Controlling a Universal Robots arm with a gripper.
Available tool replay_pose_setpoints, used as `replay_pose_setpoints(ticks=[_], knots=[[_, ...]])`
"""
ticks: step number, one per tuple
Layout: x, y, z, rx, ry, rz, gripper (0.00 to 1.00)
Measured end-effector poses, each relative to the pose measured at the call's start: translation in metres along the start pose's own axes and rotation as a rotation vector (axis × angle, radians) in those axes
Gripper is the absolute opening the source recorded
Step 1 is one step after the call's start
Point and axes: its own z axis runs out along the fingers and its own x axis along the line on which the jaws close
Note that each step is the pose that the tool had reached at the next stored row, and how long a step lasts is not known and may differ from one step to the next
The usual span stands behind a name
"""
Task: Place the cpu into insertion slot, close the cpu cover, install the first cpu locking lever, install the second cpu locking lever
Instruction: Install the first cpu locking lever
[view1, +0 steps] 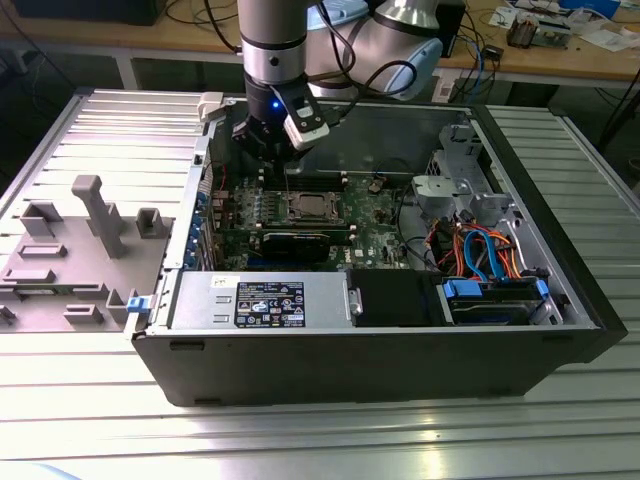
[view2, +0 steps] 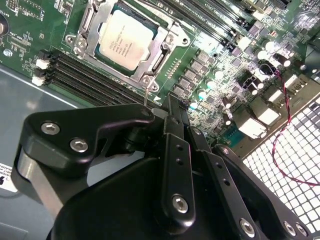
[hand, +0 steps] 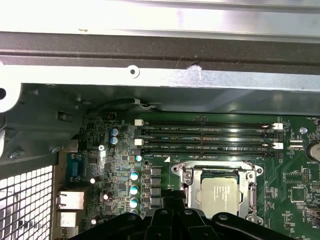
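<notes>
CPU (view2: 125, 40) sitting in the insertion slot (view2: 80, 42), cover down around it.

The gripper (view2: 170, 107) is hovering just beside the socket, holding nothing, its black fingers (view2: 177, 150) drawn narrowly together. The cpu cover (hand: 190, 186) is lying flat, framing the chip in both wrist views. Judging by this, the lever steps are in hand; they are calling for a fine hook-and-press under the retaining tab.

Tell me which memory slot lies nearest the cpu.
In the first wrist view, the last slot of the four, running right along the socket frame's edge beside the cpu; the other three lie beyond it.
</notes>
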Motion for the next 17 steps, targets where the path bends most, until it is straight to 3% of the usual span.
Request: replay_pose_setpoints(ticks=[11, 17], knots=[[0.0019, 0.0008, 0.0, -0.0001, 0.0006, -0.009, 0.11], [0.0021, 0.0123, -0.0002, -0.0003, 0.001, -0.014, 0.11]])
